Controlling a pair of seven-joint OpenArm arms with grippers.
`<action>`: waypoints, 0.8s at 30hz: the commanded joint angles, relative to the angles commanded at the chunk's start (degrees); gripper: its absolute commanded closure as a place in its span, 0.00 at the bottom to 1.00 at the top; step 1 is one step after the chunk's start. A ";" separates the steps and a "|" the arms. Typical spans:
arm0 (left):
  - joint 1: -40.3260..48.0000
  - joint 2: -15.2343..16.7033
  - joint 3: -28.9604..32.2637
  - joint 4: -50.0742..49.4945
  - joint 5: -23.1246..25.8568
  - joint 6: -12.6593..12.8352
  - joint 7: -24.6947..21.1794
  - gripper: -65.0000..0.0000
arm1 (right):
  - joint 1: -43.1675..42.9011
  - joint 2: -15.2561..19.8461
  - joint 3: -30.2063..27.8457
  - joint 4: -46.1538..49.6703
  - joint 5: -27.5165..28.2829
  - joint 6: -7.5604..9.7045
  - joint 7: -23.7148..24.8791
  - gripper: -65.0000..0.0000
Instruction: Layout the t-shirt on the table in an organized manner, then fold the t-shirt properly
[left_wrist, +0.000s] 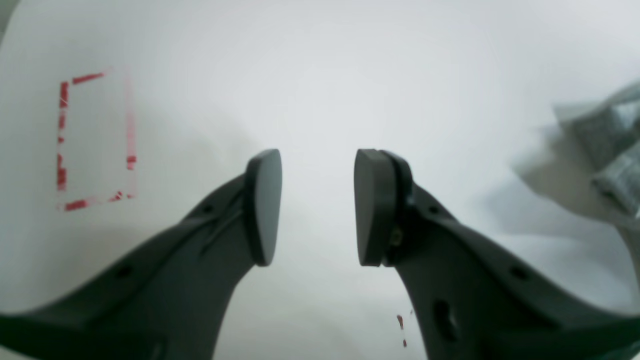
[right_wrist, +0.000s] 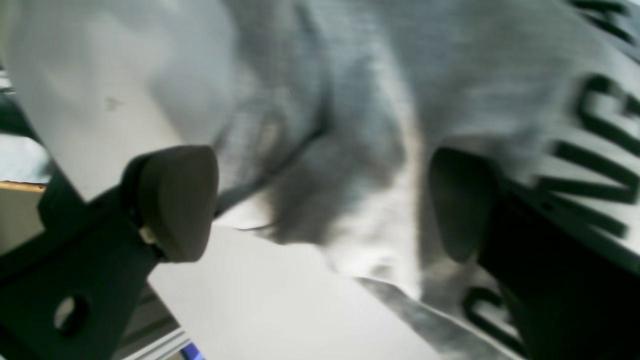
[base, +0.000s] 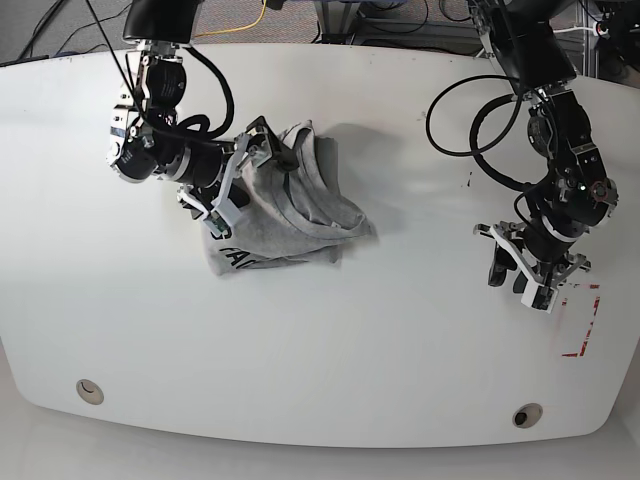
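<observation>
The light grey t-shirt (base: 300, 205) lies crumpled in a heap on the left half of the white table (base: 400, 350), black lettering showing at its near edge. My right gripper (base: 245, 175) hovers over the heap's left side. In the right wrist view this gripper (right_wrist: 320, 205) is open, its fingers spread wide on either side of a bunched fold of the t-shirt (right_wrist: 350, 100); whether they touch it I cannot tell. My left gripper (base: 515, 285) is open above bare table at the right, far from the shirt. The left wrist view shows nothing between its fingers (left_wrist: 317, 207).
A red dashed rectangle mark (base: 582, 322) sits just right of the left gripper, also visible as the red mark (left_wrist: 95, 140) in the left wrist view. Two round grommet holes (base: 89, 391) (base: 527, 414) lie near the front edge. Cables hang behind the table.
</observation>
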 joint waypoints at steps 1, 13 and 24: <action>0.09 0.00 0.00 0.00 0.00 0.00 0.00 0.65 | -0.44 -0.18 -0.09 0.00 0.00 0.00 0.00 0.00; 0.18 -0.18 0.00 -0.26 0.26 0.00 0.00 0.65 | -4.31 1.32 -10.20 6.77 -0.53 0.00 0.35 0.00; 1.05 -0.18 1.14 -2.02 0.26 0.00 -0.09 0.65 | -2.46 9.76 -21.19 8.53 -0.62 0.00 10.73 0.00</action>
